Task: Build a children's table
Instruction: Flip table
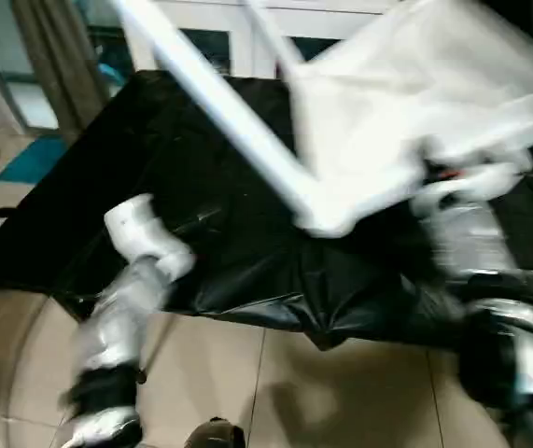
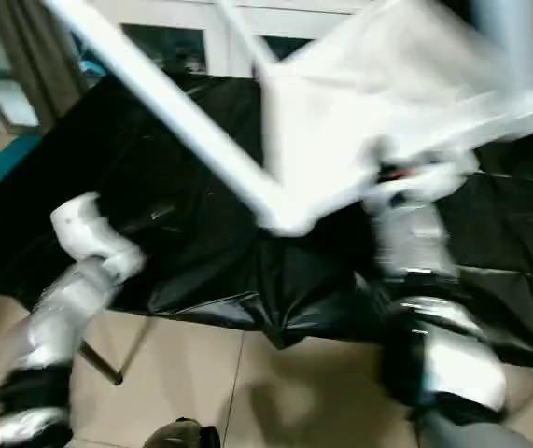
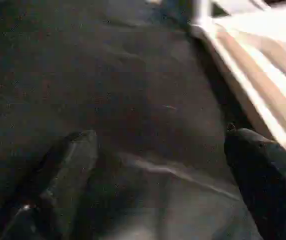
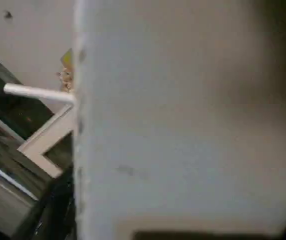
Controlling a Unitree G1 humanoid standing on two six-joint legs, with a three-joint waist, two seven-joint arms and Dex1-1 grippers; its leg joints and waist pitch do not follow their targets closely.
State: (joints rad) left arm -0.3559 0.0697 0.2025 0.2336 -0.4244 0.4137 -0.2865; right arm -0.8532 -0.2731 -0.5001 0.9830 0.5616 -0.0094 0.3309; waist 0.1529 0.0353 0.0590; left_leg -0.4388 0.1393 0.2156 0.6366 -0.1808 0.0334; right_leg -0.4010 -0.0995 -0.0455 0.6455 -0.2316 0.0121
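Note:
The children's table (image 1: 406,103) is white and hangs tilted above the black-covered work table (image 1: 210,187). Its lower corner (image 1: 327,219) comes down close to the black cover. One long white leg (image 1: 219,103) slants up and away to the left; a second leg (image 2: 513,42) rises at the right. My right gripper (image 1: 457,179) is up at the tabletop's near edge and grips it; the white surface (image 4: 183,125) sits right against it in the right wrist view. My left gripper (image 3: 160,137) stands open over the black cover with nothing between its fingers (image 3: 72,155), beside the white table's edge (image 3: 253,85).
The work table's near edge (image 1: 275,317) runs across in front of me, with beige tiled floor (image 1: 341,392) below it. White cabinets (image 1: 210,37) stand behind, a curtain (image 1: 56,56) at the back left, a teal mat (image 1: 33,159) on the floor at left.

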